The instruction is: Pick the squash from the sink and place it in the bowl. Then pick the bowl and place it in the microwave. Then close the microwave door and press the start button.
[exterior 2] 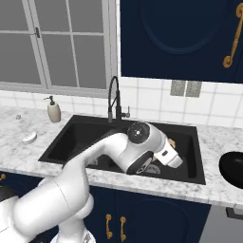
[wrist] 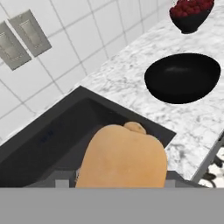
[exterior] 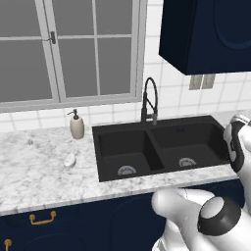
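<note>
Hand (exterior 2: 172, 153) low over the right basin of the sink (exterior 2: 80, 130), closed on the squash (wrist: 122, 159), which looms orange-tan right at the fingertips in the hand view and peeks out beside the wrist in the right base view. Held above the basin's near corner, close to the marble bench (wrist: 131, 78). Further along that bench, well apart from the squash, the glossy black bowl (wrist: 183, 77), upright; behind it a second dark bowl of red fruit (wrist: 191, 13). Black arched faucet (exterior: 149, 100) at the back of the sink; soap dispenser (exterior: 76, 124) and a pale oval lump (exterior: 69, 160) on the bench to the left.
</note>
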